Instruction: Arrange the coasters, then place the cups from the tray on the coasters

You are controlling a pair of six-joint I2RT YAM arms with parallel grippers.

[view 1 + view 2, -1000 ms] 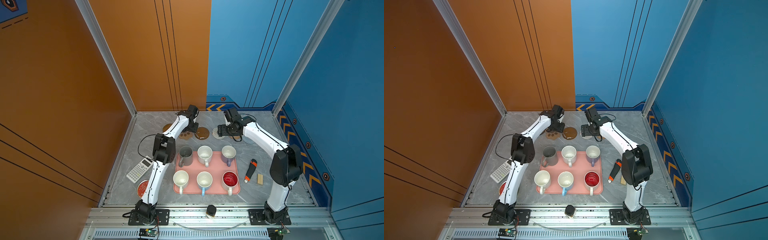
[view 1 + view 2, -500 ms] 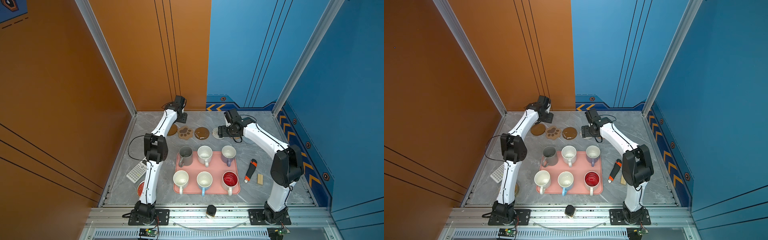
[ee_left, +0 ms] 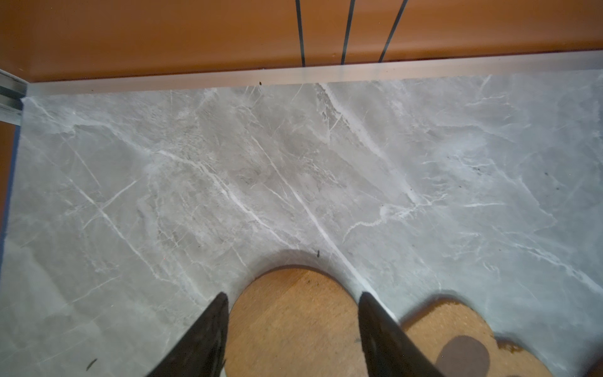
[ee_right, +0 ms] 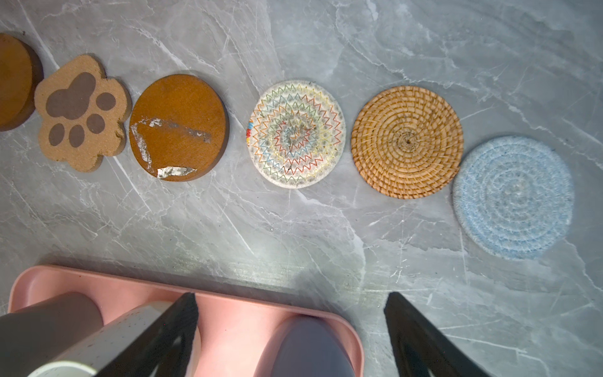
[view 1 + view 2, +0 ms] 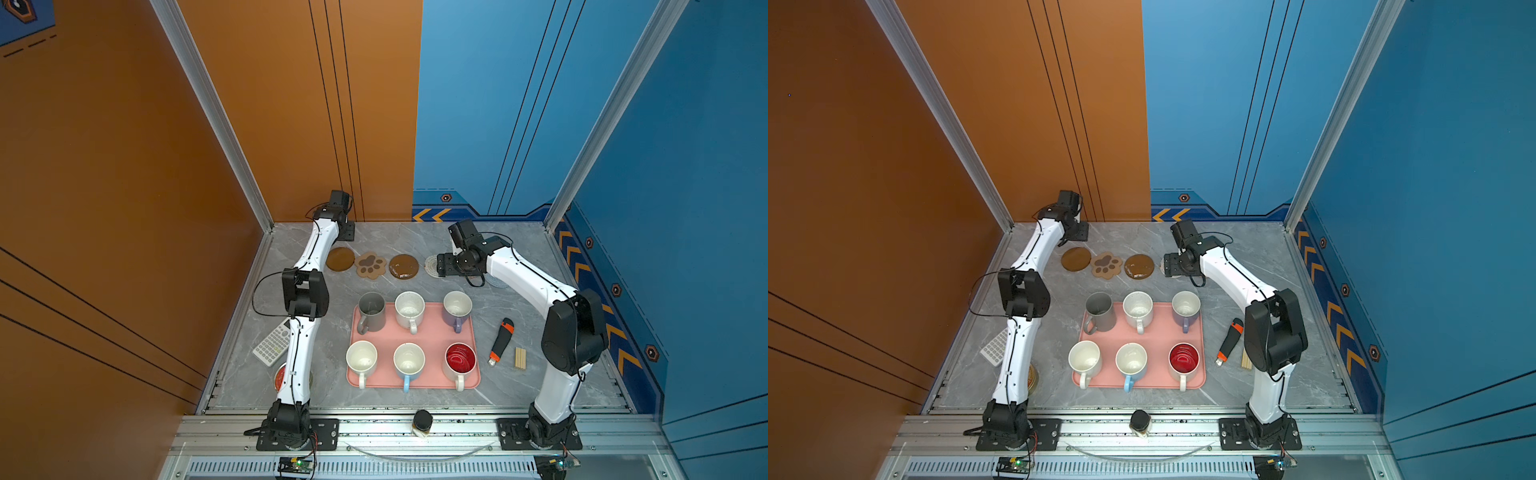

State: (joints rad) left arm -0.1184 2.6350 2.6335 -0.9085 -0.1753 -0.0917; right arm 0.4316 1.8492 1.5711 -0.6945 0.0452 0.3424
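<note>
Right wrist view: we see six coasters (image 4: 295,133) rowed on the surface beyond the tray (image 4: 228,323), cups (image 5: 409,309) on it. Left jaws and right jaws apart, empty. Calculator (image 5: 272,343) left, knife (image 5: 500,340) right, well apart from the row.

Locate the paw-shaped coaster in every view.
In both top views: paw coaster, second from left in its row.
Left wrist: partly in frame, beside the plain brown disc between the left gripper's fingers.
Right wrist: whole, between that disc and a scratched brown disc.
Shared landmark: the plain brown disc.
</note>
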